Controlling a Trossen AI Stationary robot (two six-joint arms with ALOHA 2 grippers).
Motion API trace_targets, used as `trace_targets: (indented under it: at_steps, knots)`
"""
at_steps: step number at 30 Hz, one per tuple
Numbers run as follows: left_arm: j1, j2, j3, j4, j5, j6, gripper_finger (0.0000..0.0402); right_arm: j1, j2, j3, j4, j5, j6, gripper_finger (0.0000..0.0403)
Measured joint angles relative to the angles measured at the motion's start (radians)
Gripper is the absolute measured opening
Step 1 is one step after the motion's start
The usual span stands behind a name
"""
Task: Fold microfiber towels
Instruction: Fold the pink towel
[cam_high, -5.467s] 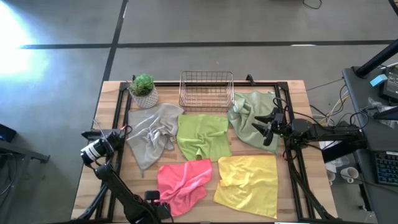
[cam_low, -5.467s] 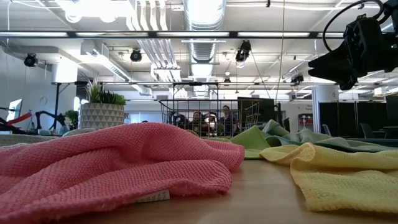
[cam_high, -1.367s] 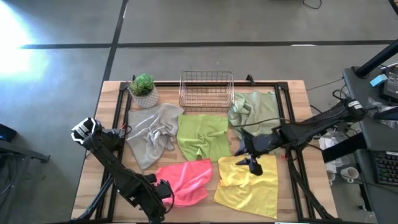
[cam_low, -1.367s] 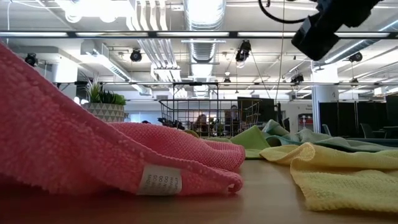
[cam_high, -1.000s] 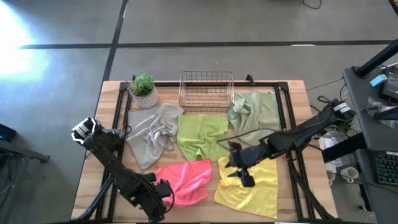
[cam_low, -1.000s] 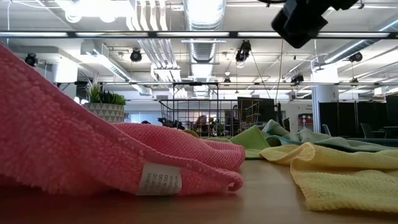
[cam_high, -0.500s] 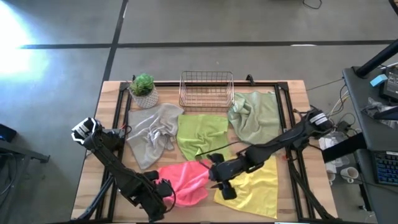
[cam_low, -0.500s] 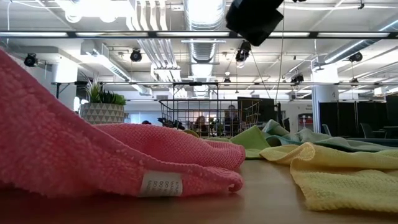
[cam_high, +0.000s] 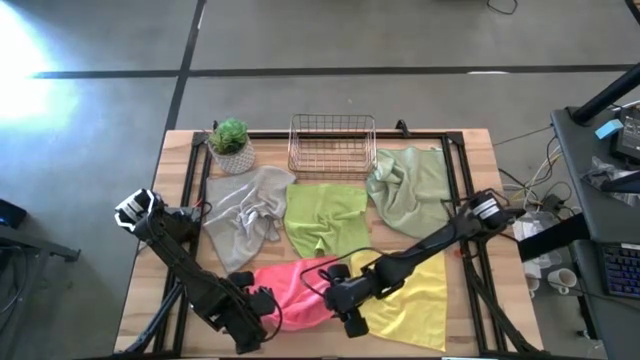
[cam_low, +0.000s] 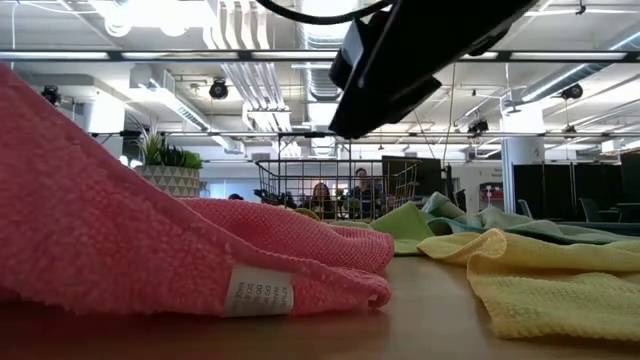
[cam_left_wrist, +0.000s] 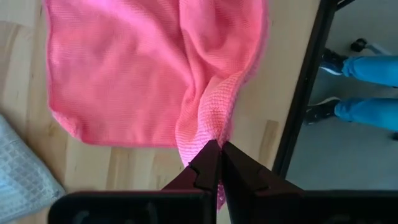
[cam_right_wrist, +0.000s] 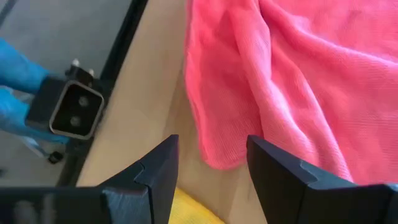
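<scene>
Your wooden tabletop (cam_high: 470, 150) carries five towels: the grey towel (cam_high: 243, 225), lime green towel (cam_high: 325, 218) and sage green towel (cam_high: 412, 190) lie on the far side, with the hot pink towel (cam_high: 296, 287) and yellow towel (cam_high: 412, 298) near you. You see the left gripper (cam_left_wrist: 216, 163) with its jaws pressed together on the near left corner of the hot pink towel, lifting that corner. You see the right gripper (cam_right_wrist: 208, 177) low over the near right edge of the same towel, its jaws standing apart and holding nothing.
</scene>
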Motion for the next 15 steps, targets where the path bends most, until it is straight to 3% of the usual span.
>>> trace_targets:
  at_steps: [15]
  knots:
    - [0.0, -0.006, 0.0, -0.014, -0.06, 0.005, 0.0, 0.021, 0.147, 0.043, 0.102, -0.001, 0.033, 0.0178]
